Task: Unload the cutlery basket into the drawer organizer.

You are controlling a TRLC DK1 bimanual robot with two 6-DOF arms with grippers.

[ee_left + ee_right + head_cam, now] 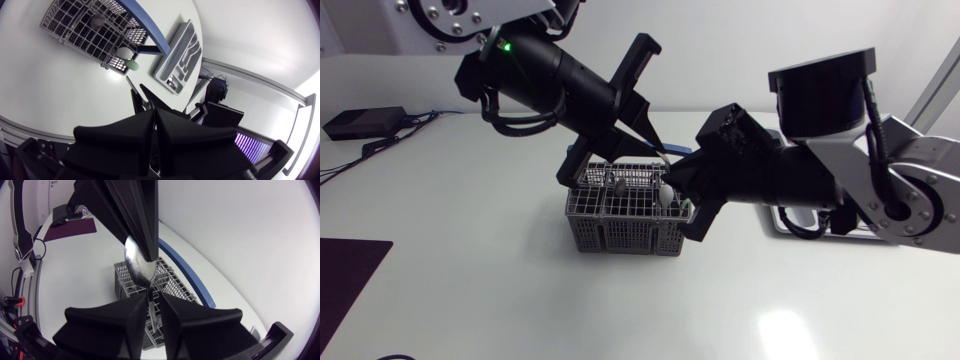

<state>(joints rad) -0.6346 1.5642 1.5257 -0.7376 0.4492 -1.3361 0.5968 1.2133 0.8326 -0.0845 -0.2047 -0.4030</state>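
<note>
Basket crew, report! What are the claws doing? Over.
Right claw shut on spoon above basket. Left claw shut on spoon's bowl end. Spoon already lifted, mid-handover.

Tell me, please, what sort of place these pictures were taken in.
Most likely a robotics lab or test bench rather than a home kitchen: a robot's left arm and right arm reach over a plain white table, where a cutlery basket and a drawer organizer are set out.
</note>
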